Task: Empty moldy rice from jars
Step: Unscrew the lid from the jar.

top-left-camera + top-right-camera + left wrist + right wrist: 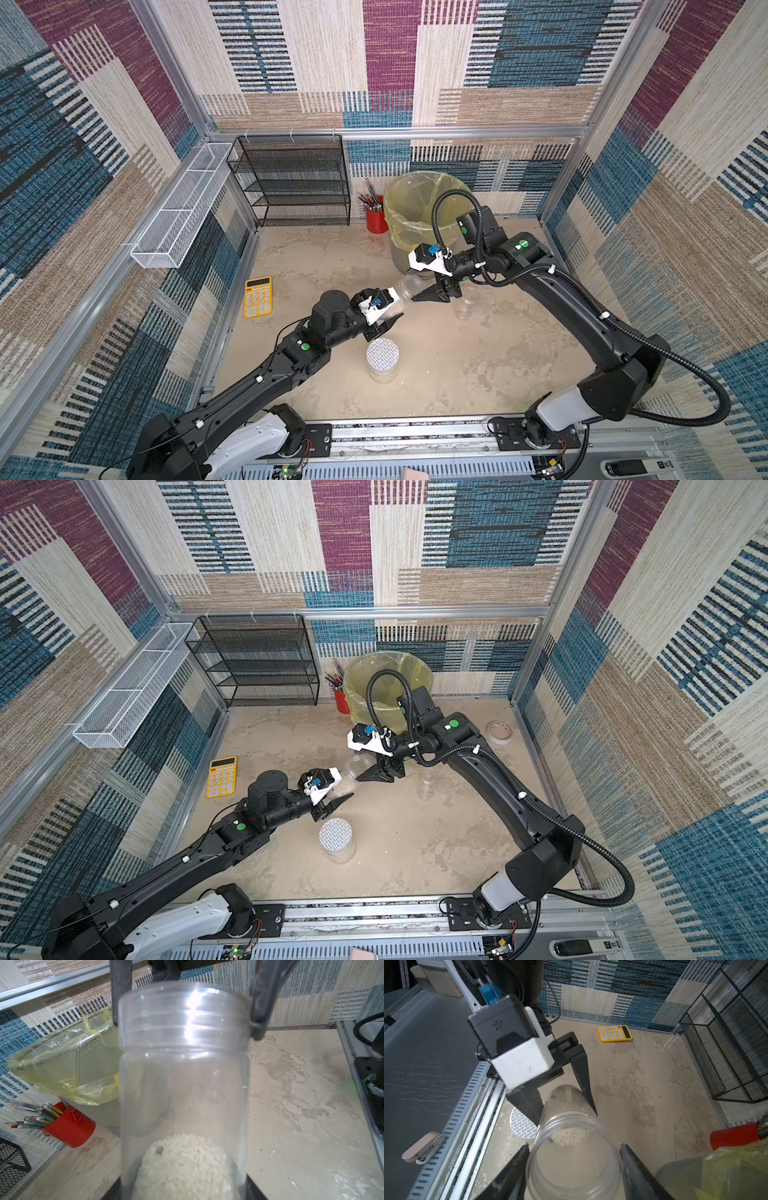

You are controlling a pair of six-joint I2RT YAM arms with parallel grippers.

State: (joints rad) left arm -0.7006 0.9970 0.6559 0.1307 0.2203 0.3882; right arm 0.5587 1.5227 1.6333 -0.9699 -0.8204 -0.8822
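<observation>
A clear jar [404, 287] hangs tilted above the table between both arms, its threaded mouth [574, 1159] uncovered. Moldy rice [187, 1167], white grains with one green speck, lies at its bottom end. My left gripper [566, 1120] is shut on the jar's lower body. My right gripper [187, 1029] is shut on the neck, one finger on each side of the rim. A second jar with a white grid-patterned lid [382, 353] stands in front of the left gripper. A small clear jar [462, 311] stands under the right arm, with a loose clear lid [482, 305] beside it.
A mesh bin with a yellow bag [399, 208] stands at the back, just behind the right wrist, with a red pencil cup [376, 220] next to it. A black wire rack [299, 183] fills the back left. A yellow calculator [257, 297] lies at the left, a tape roll [498, 731] at the right.
</observation>
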